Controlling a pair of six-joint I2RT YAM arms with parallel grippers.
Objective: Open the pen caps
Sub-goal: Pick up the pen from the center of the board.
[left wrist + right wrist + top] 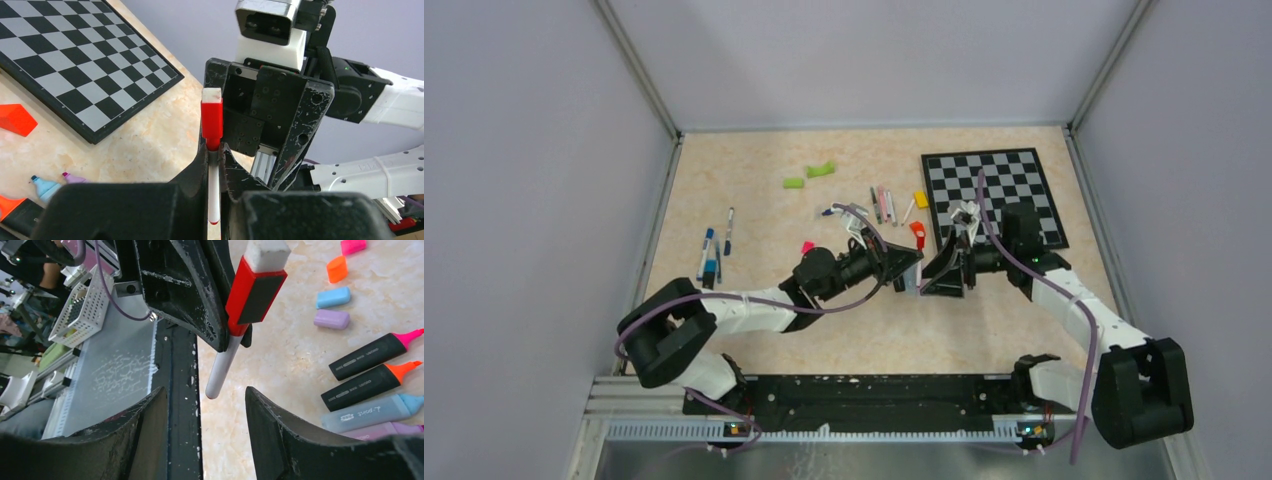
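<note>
My left gripper (pixel 215 150) is shut on a thin white pen (pixel 214 195). The pen's red cap (pixel 212 122) is on the barrel and sticks out just past the fingertips. In the right wrist view the same red cap (pixel 255 287) and white barrel (pixel 220 372) hang above and ahead of my right gripper (pixel 205 395), which is open with nothing between its jaws. In the top view both grippers, left (pixel 911 268) and right (pixel 936 270), face each other tip to tip at mid-table. Loose caps lie nearby: pink (pixel 353 246), orange (pixel 337 269), blue (pixel 333 297), purple (pixel 331 319).
Several uncapped highlighters (pixel 372 356) lie in a row beside the caps. A chessboard (pixel 999 190) lies at the back right, with an orange-red block (pixel 17 119) and a yellow block (pixel 921 199) near it. Green pieces (pixel 822 170) are at the back, and more pens (pixel 714 250) on the left.
</note>
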